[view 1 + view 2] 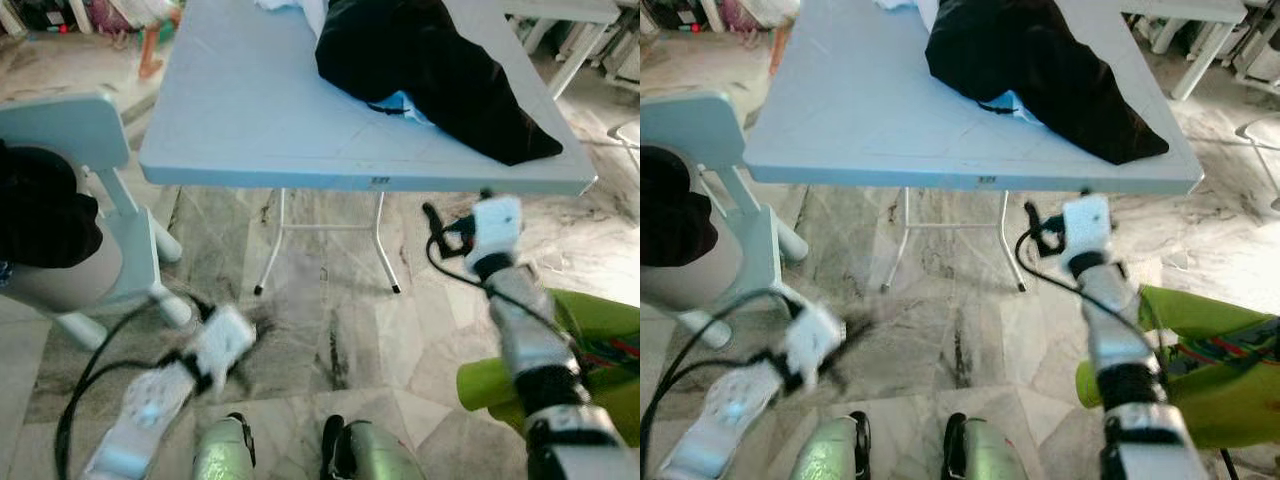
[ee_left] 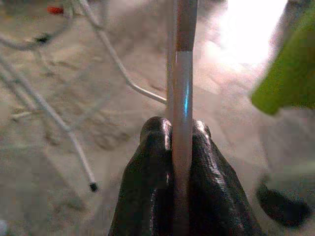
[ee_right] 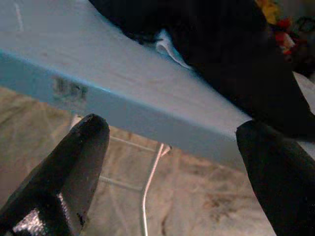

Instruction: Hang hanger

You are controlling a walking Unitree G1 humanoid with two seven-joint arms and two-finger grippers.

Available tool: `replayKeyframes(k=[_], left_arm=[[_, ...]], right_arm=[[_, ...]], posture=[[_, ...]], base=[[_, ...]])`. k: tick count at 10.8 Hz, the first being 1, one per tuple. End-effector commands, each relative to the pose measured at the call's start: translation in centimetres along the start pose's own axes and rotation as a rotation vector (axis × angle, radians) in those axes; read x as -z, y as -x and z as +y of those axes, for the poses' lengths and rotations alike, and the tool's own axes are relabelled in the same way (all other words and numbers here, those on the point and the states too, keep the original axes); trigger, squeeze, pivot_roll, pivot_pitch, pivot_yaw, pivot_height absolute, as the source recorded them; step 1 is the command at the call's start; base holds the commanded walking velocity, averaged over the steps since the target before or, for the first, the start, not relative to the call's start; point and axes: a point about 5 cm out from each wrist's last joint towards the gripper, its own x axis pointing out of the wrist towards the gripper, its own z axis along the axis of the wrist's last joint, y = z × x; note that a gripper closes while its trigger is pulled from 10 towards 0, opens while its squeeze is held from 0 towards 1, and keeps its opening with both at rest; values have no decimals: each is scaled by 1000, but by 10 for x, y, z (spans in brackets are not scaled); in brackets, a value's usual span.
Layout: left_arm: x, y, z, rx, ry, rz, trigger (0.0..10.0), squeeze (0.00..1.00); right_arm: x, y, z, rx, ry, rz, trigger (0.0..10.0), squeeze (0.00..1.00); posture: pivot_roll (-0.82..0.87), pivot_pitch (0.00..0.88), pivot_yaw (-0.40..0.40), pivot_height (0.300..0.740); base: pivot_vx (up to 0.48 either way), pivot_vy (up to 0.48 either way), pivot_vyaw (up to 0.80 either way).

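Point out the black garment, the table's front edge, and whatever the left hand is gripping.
black garment (image 1: 430,70), left eye view, middle of the dark cloth heap.
table (image 1: 300,180), left eye view, its front edge.
thin pale bar (image 2: 182,88), left wrist view, the stretch above the left hand's fingers; what it belongs to is unclear.

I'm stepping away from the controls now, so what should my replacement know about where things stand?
Left pincer: low by the robot's legs, shut on a thin pale bar, apparently the hanger.
Right pincer: open, raised at the near edge of the blue table, holding nothing.
Black garment lies on the table over something white.
Done: hanger gripped.
Left: hang it; no rail or hook is visible yet.
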Motion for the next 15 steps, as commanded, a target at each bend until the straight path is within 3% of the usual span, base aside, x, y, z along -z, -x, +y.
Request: replayKeyframes(k=[1, 3, 4, 5, 6, 9, 12, 14, 15], left_arm=[[7, 6, -8, 101, -15, 49, 10000, 0], [25, 22, -9, 200, -32, 170, 10000, 0], [30, 32, -8, 251, -34, 198, 10000, 0], [32, 36, -8, 274, -20, 214, 10000, 0], [34, 42, -9, 322, -32, 242, 10000, 0], [33, 42, -12, 364, -46, 231, 10000, 0], [30, 37, -17, 406, -47, 206, 10000, 0], [27, 30, -21, 443, -72, 188, 10000, 0], [20, 24, -21, 458, -95, 163, 10000, 0]], right_arm=[[2, 0, -1, -61, 25, 10, 10000, 0], [9, 11, 7, -336, 155, 47, 10000, 0], [19, 27, 8, -558, 245, 105, 10000, 0], [23, 32, 4, -620, 278, 139, 10000, 0], [32, 47, 4, -844, 349, 216, 10000, 0], [33, 74, 22, -1217, 359, 277, 10000, 0], [30, 84, 31, -1410, 370, 301, 10000, 0], [29, 85, 47, -1450, 354, 272, 10000, 0], [38, 91, 66, -1499, 399, 260, 10000, 0]], posture=[[71, 175, -61, 740], [71, 181, -59, 740], [72, 190, -63, 740], [71, 193, -64, 740], [70, 198, -66, 740], [69, 200, -66, 740], [60, 200, -59, 740], [53, 200, -54, 740], [48, 201, -50, 740]], base=[[0, 0, 0], [0, 0, 0], [0, 0, 0], [0, 0, 0], [0, 0, 0], [0, 0, 0], [0, 0, 0], [0, 0, 0], [0, 0, 0]])
